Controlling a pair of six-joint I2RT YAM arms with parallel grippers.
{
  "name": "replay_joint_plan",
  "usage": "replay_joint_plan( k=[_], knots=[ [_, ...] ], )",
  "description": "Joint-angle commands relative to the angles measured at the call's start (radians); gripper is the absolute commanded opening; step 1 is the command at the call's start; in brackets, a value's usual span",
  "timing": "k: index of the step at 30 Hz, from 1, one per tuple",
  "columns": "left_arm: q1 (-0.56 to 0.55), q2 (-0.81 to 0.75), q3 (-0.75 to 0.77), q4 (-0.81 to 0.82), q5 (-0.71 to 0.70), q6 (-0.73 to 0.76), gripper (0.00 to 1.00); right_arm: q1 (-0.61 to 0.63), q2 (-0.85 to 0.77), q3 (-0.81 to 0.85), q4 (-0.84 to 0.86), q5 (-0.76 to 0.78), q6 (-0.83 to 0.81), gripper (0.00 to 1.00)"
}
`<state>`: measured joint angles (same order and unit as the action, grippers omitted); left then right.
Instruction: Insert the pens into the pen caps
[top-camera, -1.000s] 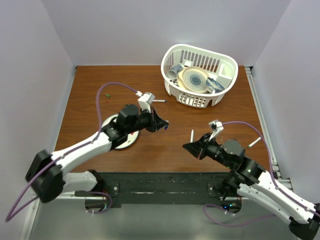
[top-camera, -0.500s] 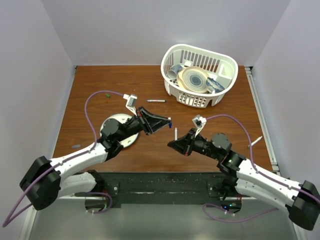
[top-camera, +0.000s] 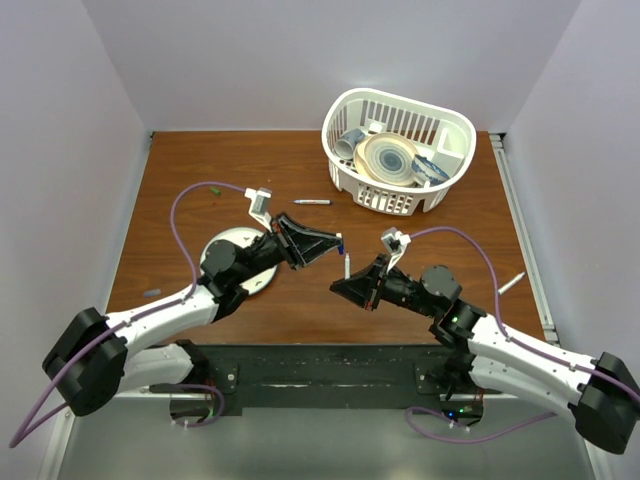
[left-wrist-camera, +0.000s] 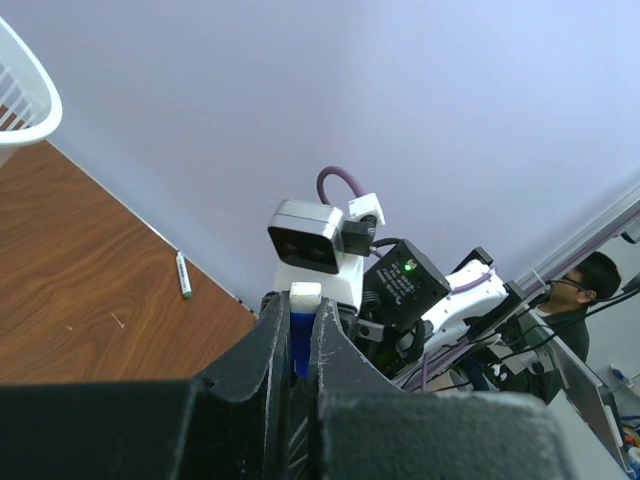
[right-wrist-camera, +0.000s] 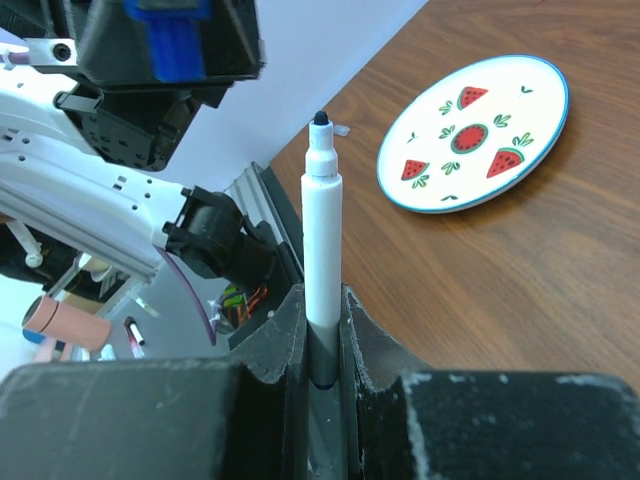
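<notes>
My left gripper (top-camera: 333, 243) is shut on a small blue pen cap (top-camera: 340, 241), held above the table centre; in the left wrist view the cap (left-wrist-camera: 299, 340) sits between the fingers. My right gripper (top-camera: 348, 284) is shut on a white pen (top-camera: 347, 266), which stands upright with its dark tip just below and right of the cap. In the right wrist view the pen (right-wrist-camera: 322, 230) rises from the jaws, with the blue cap (right-wrist-camera: 170, 40) at the upper left. A second pen (top-camera: 312, 202) lies near the basket, a third pen (top-camera: 510, 283) at the right edge. A green cap (top-camera: 214, 189) lies far left.
A white slotted basket (top-camera: 440, 190) with dishes stands at the back right. A round watermelon-patterned plate (top-camera: 232, 242) lies under my left arm and shows in the right wrist view (right-wrist-camera: 475, 130). A small dark piece (top-camera: 151, 293) lies near the left wall.
My right arm has swung toward the table centre. The left gripper with the cap moved up, the right gripper with the pen moved left, so pen tip and cap are now close together.
</notes>
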<state>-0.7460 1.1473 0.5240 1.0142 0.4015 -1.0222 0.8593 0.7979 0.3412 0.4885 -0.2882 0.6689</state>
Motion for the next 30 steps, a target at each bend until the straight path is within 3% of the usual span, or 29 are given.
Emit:
replay_joint_plan(
  k=[1,30],
  knots=[
    [0.008,0.034,0.030,0.086,-0.021,-0.015,0.00,0.012,0.015,0.053,0.048,-0.042,-0.020,0.00],
    [0.007,0.040,0.014,0.046,-0.020,0.016,0.00,0.034,0.006,0.067,-0.007,0.001,-0.029,0.00]
  ],
)
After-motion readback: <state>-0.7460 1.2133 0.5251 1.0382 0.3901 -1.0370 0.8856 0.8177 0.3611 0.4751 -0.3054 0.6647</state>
